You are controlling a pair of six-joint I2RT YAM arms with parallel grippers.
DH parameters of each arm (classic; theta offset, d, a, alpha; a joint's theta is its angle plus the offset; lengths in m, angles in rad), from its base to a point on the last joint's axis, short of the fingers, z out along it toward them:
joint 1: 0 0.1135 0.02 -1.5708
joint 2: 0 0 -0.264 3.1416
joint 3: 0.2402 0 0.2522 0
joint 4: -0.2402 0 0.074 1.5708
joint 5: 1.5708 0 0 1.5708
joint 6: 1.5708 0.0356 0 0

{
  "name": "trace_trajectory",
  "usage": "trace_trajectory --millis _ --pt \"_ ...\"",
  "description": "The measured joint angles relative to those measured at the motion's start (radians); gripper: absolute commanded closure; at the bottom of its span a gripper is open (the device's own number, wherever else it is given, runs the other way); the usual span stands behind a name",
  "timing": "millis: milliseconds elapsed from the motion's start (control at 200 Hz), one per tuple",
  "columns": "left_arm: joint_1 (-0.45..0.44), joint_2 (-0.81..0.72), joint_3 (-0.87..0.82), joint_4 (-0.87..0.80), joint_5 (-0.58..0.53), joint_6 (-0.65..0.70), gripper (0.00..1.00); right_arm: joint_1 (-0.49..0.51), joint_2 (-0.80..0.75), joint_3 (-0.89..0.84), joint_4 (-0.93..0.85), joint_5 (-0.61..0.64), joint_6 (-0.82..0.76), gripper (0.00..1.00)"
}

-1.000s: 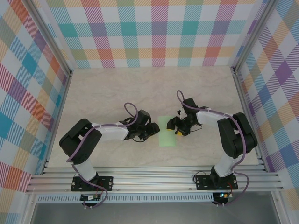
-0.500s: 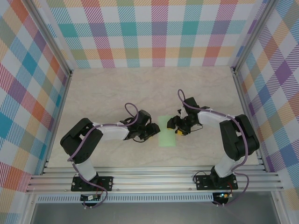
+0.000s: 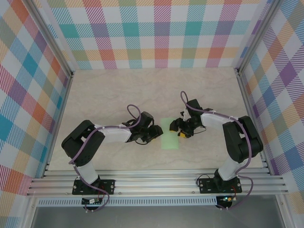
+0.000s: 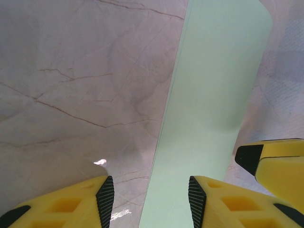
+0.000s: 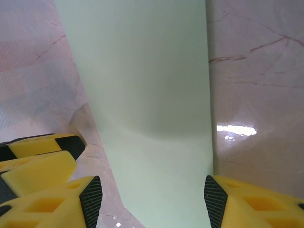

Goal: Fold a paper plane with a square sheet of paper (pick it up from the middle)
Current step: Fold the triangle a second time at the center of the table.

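Note:
The sheet of paper (image 3: 168,134), pale mint green, lies flat on the marble table as a narrow upright strip between the two arms. My left gripper (image 3: 154,134) hovers at the strip's left edge, jaws open. In the left wrist view the paper (image 4: 209,104) runs up from between my left gripper (image 4: 149,202), its left edge between the pads. My right gripper (image 3: 179,128) stands open at the strip's right side. In the right wrist view the paper (image 5: 147,95) spans most of the gap of my right gripper (image 5: 153,202). The paper plane is out of view.
Checked walls enclose the marble table (image 3: 114,95) at the back and both sides. An aluminium rail (image 3: 156,183) runs along the near edge. The other arm's yellow fingers (image 4: 273,164) and fingers (image 5: 40,159) show close by in each wrist view.

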Motion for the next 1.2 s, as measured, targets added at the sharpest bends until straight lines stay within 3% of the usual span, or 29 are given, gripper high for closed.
trace_trajectory --millis 1200 --pt "0.0 0.001 0.0 0.0 0.0 0.0 0.53 -0.005 -0.011 -0.008 0.019 -0.025 0.0 0.39"
